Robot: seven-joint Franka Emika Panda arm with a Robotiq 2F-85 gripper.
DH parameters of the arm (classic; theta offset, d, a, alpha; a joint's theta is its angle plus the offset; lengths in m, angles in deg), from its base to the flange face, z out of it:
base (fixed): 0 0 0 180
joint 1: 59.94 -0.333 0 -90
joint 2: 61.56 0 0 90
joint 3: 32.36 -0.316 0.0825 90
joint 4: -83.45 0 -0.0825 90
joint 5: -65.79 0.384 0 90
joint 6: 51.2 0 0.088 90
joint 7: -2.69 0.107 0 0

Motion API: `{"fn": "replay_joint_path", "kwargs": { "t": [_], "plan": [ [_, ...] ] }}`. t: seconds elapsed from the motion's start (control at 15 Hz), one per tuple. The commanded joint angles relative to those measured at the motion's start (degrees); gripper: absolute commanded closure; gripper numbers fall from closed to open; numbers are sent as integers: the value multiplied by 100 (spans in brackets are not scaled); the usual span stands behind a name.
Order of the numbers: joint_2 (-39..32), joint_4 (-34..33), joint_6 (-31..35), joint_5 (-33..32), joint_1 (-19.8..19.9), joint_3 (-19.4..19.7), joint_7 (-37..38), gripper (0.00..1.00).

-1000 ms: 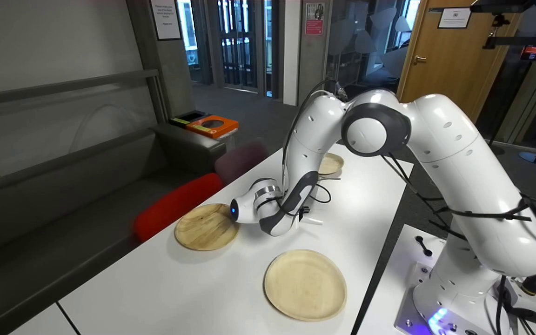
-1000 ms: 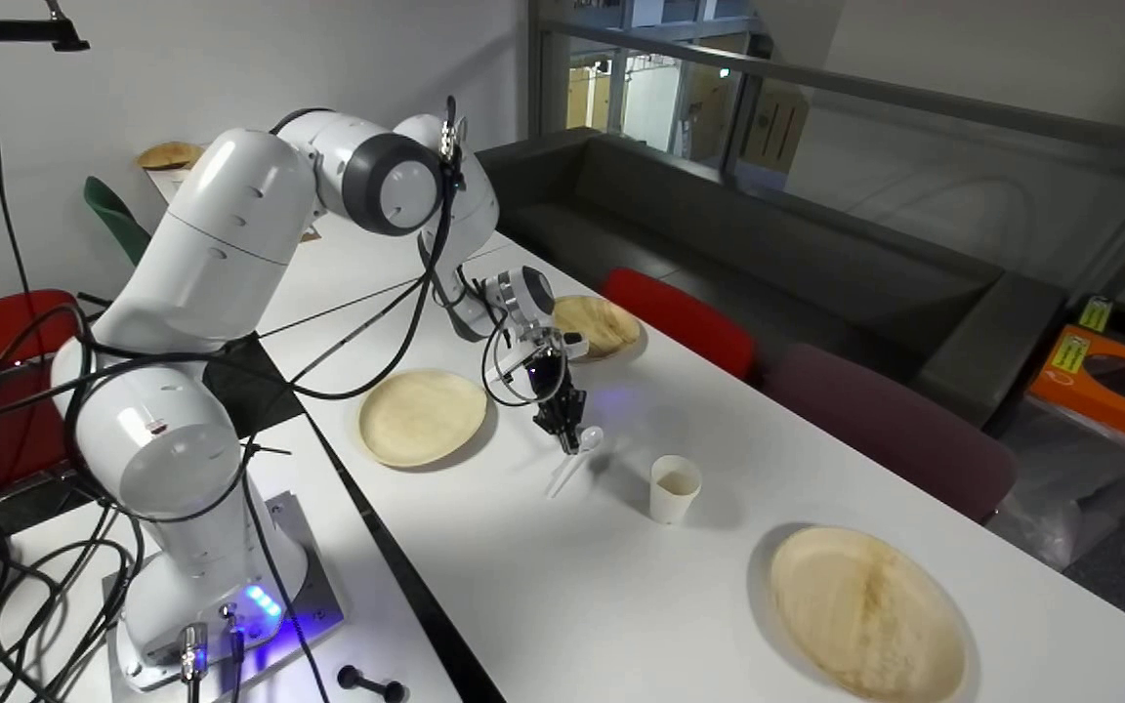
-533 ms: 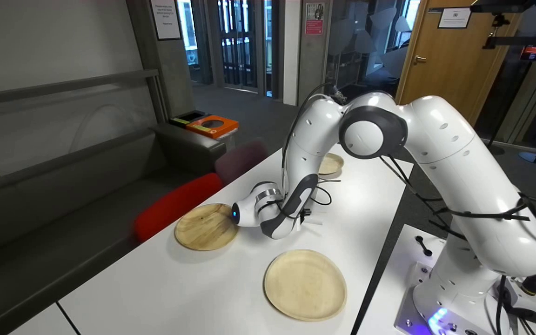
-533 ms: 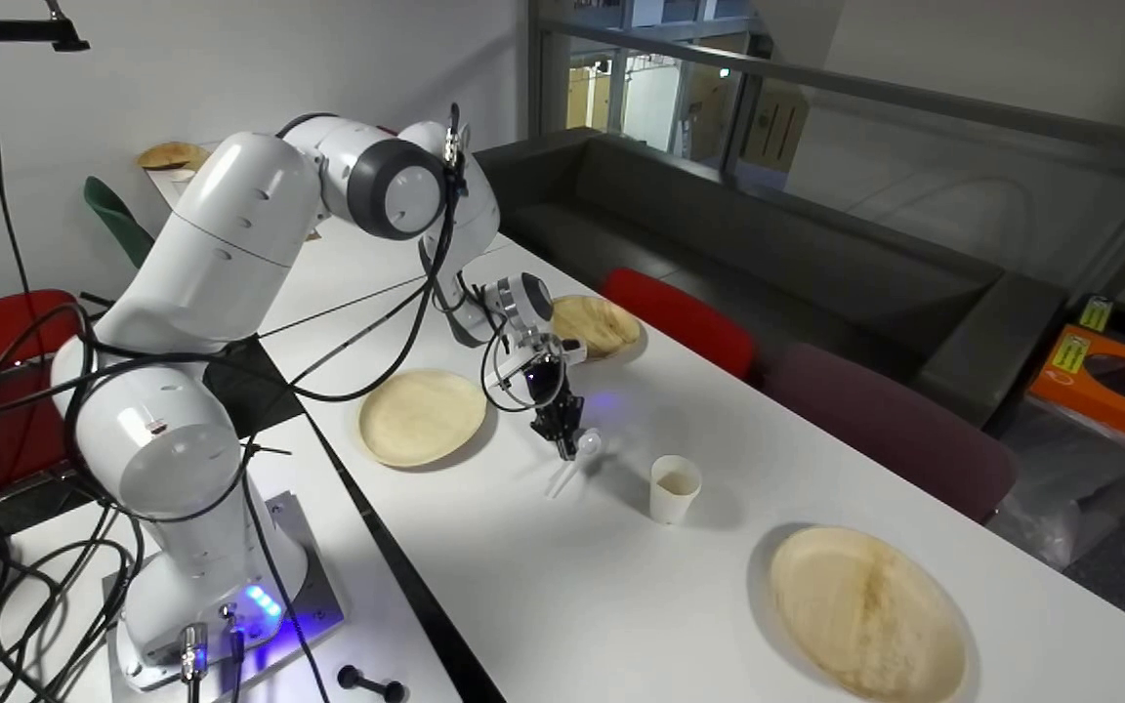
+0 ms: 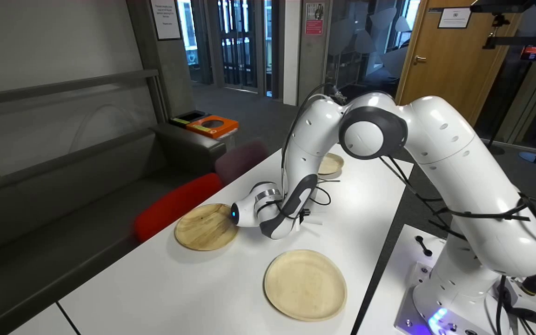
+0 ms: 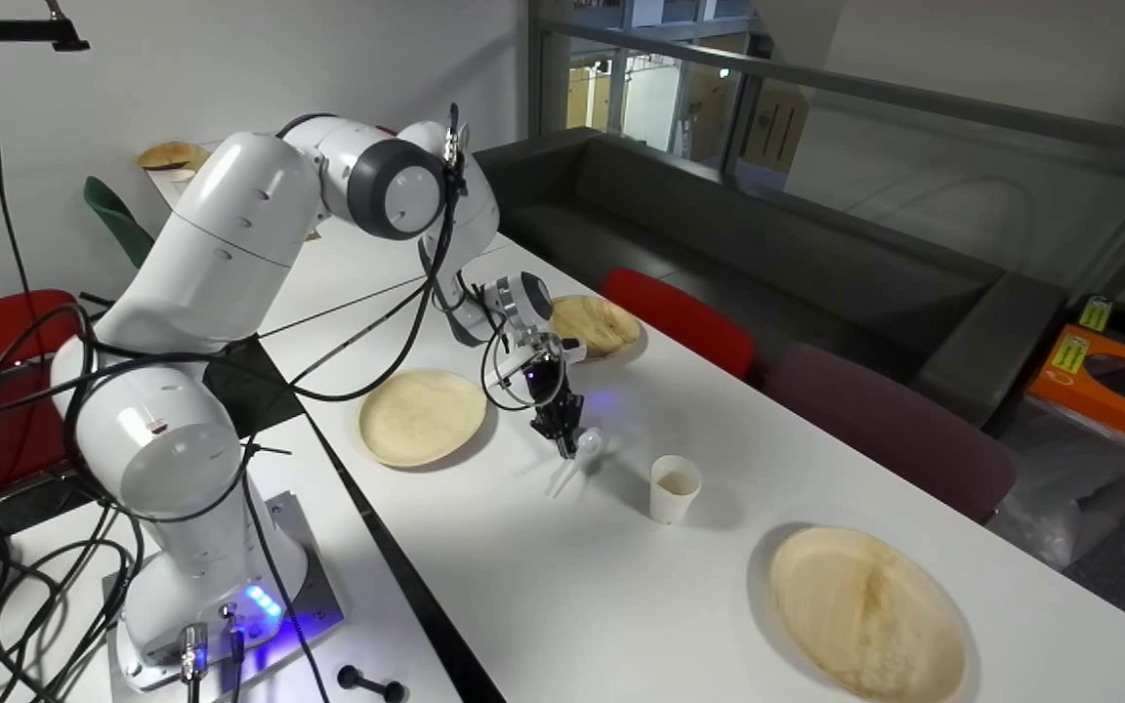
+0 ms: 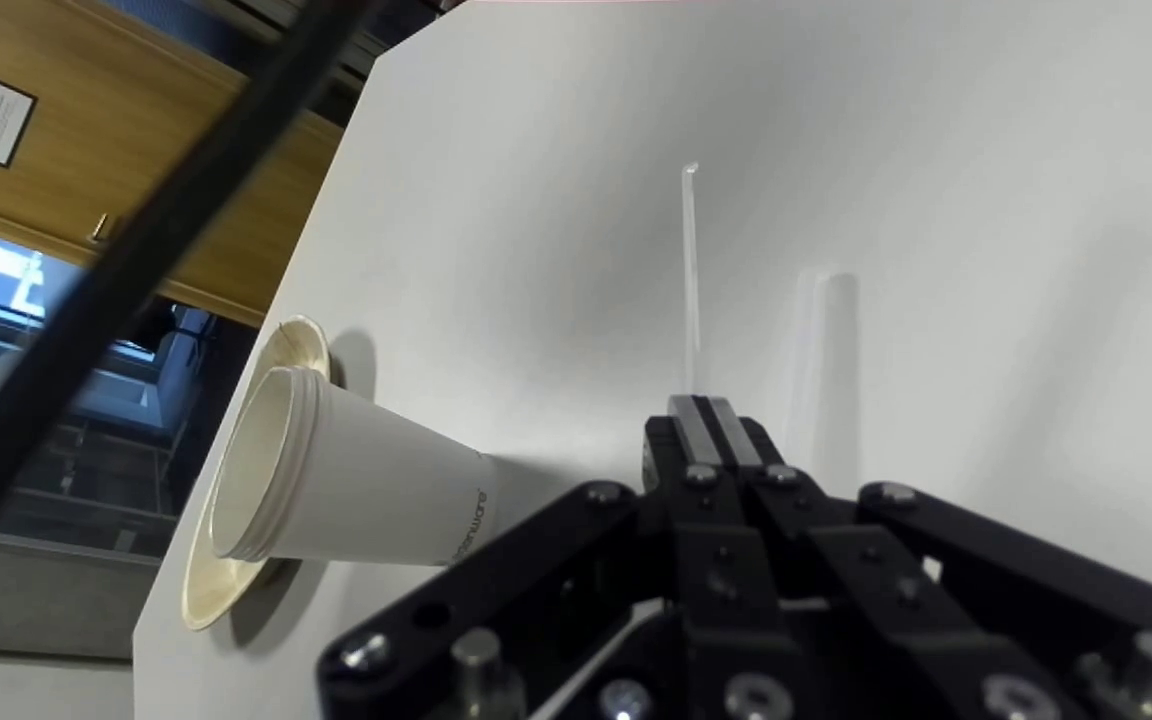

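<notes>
A black two-fingered gripper (image 7: 714,432) hung low, holding a translucent plastic spoon (image 6: 572,468), near a white paper cup (image 6: 674,490).
In an exterior view the spoon was held over a white tabletop (image 6: 572,586), its long axis running past the cup rather than at it, bowl end nearer the cup. The bowl was just beside the fingertips, on the cup's side. The fingers were drawn together on the pale plastic, which showed faintly in the wrist view. Compared with a second before, the gripper and spoon sat slightly lower; the cup had kept its place.
</notes>
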Motion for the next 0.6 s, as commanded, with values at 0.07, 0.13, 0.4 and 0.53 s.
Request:
{"fn": "replay_joint_path", "kwargs": {
  "t": [0.07, 0.13, 0.4, 0.53],
  "plan": [
    [-23, -171, -245, 50, -85, 25, -159, 72],
    [-24, -178, -241, 57, -90, 24, -156, 67],
    [-21, -180, -226, 63, -85, 31, -147, 35],
    [-18, -175, -221, 63, -81, 31, -147, 19]
  ]
}}
